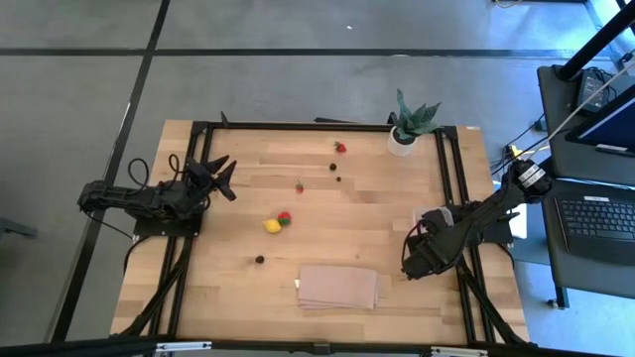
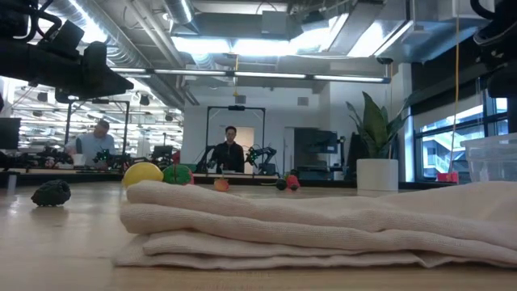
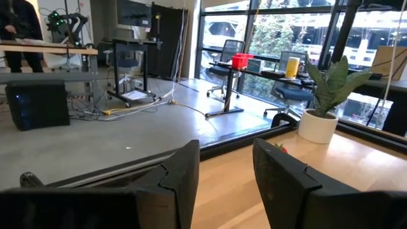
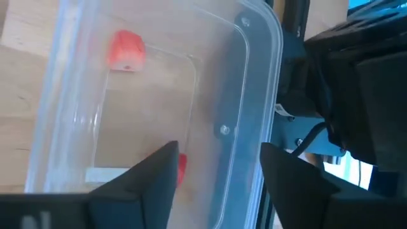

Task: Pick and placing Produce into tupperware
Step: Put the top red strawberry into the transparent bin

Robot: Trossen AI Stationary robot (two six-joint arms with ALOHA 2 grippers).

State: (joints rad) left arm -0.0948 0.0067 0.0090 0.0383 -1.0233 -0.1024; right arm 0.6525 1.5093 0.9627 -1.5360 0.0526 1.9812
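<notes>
Folded tan cloth [image 1: 338, 287] lies at the near edge of the worktop [image 1: 327, 198]; taken as landmark. Just right of it, right hand [image 1: 424, 254] hangs over the clear tupperware [image 4: 210, 95] at the worktop's right side, fingers apart, nothing held; 2 red pieces [image 4: 125, 49] already inside, one by a fingertip. Left of cloth & a bit beyond: dark berry [image 1: 260, 259]. Beyond that, yellow piece [image 1: 271, 226] touching red-and-green piece [image 1: 285, 218]. Farther from cloth: small red piece [image 1: 299, 185], dark berry [image 1: 336, 179], then red strawberry [image 1: 340, 147] near the far edge. Potted plant [image 1: 409, 127] at far right corner. Left hand [image 1: 223, 177] well left of cloth, off the worktop surface, fingers partly open, empty.
</notes>
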